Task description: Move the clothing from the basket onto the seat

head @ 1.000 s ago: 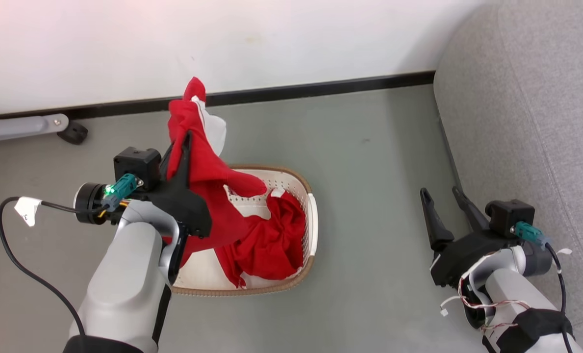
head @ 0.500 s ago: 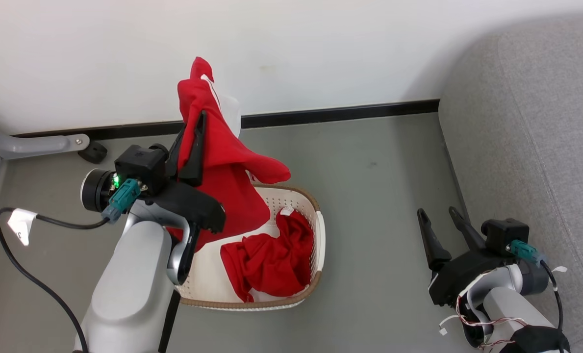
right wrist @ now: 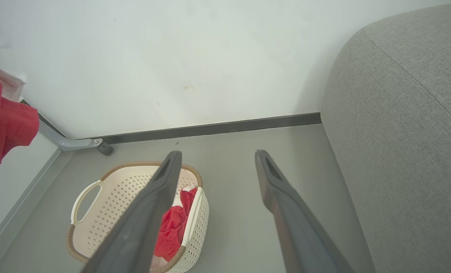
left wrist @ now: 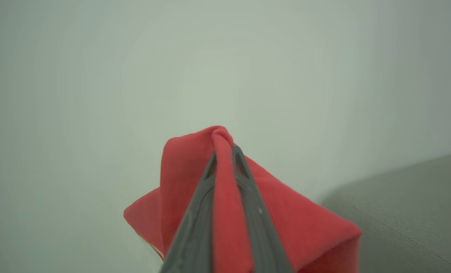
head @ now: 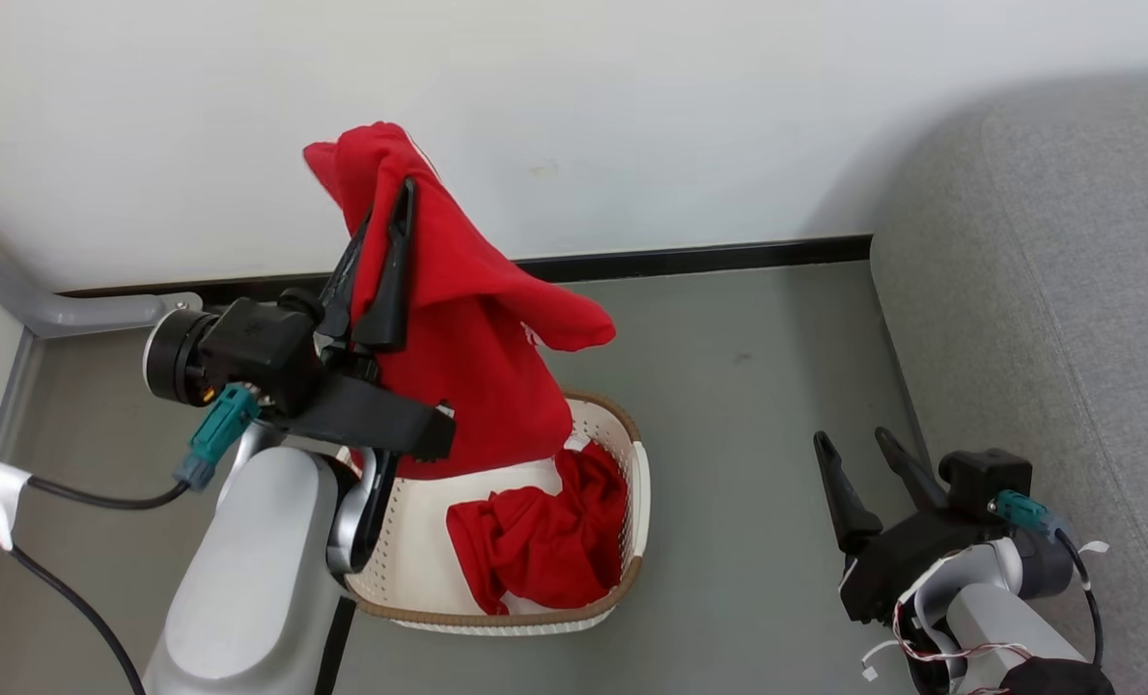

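My left gripper point(head: 385, 208) is shut on a red piece of clothing point(head: 477, 367) and holds it up above the cream basket point(head: 622, 579); the cloth drapes down over the fingers. In the left wrist view the same clothing point(left wrist: 305, 227) is pinched between the left gripper's point(left wrist: 223, 151) tips. A second crumpled red piece of clothing point(head: 545, 541) lies in the basket, also seen as clothing point(right wrist: 170, 227) inside the basket point(right wrist: 96, 212) in the right wrist view. My right gripper point(head: 849, 439) stands open and empty beside the grey seat point(head: 1047, 290); its fingers point(right wrist: 274, 178) are spread wide.
A white wall with a dark baseboard point(head: 709, 259) runs behind the basket. A grey metal leg with a black foot point(right wrist: 104, 148) sits at the wall on the left. Grey floor point(head: 738, 405) lies between basket and seat.
My left gripper has risen with the red clothing, lifting it free of the basket. The head camera has tilted, so the whole picture shifted down. The right gripper stayed open.
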Tool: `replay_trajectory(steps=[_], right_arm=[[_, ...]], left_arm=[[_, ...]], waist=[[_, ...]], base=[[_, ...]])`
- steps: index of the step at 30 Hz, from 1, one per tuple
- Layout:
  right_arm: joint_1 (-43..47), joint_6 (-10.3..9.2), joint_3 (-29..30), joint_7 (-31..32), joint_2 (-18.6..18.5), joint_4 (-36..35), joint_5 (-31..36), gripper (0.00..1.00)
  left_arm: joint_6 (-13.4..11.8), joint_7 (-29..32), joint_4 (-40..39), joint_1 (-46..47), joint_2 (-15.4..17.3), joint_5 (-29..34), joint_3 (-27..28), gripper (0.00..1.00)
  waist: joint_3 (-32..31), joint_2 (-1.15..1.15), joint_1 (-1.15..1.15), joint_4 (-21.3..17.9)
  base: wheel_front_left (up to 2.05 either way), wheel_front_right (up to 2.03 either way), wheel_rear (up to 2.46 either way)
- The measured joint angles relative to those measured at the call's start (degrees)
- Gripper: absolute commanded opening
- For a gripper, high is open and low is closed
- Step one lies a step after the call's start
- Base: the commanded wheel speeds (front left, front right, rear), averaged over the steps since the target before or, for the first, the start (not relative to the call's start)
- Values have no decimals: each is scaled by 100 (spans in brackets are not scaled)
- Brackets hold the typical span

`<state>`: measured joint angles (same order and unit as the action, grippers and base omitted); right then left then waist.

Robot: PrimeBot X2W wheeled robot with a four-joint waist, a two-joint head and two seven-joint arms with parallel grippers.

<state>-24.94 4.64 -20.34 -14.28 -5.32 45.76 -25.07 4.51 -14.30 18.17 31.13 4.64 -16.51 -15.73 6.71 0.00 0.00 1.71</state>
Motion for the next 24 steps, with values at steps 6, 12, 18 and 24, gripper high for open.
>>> replay_trajectory(steps=[6, 12, 18, 24], right_arm=[[51, 0, -22, 0, 34, -2, 24, 100], [88, 41, -41, 0, 48, -10, 34, 100], [83, 42, -65, 0, 52, -57, 47, 100], [-7, 51, -196, 1, 59, -331, 175, 100]], left_arm=[[-54, 16, -488, -114, 34, 26, -54, 0], [-105, 214, -850, -166, 74, 32, -58, 0], [-171, 391, -1059, -284, 78, 31, -62, 0], [-216, 597, -1218, -350, 116, 30, -55, 0]], waist=[[-37, 0, 0, -2], [-63, 0, 0, -17], [-71, 0, 0, -36], [-64, 0, 0, -68]], base=[[0, 0, 0], [0, 0, 0], [0, 0, 0], [0, 0, 0]])
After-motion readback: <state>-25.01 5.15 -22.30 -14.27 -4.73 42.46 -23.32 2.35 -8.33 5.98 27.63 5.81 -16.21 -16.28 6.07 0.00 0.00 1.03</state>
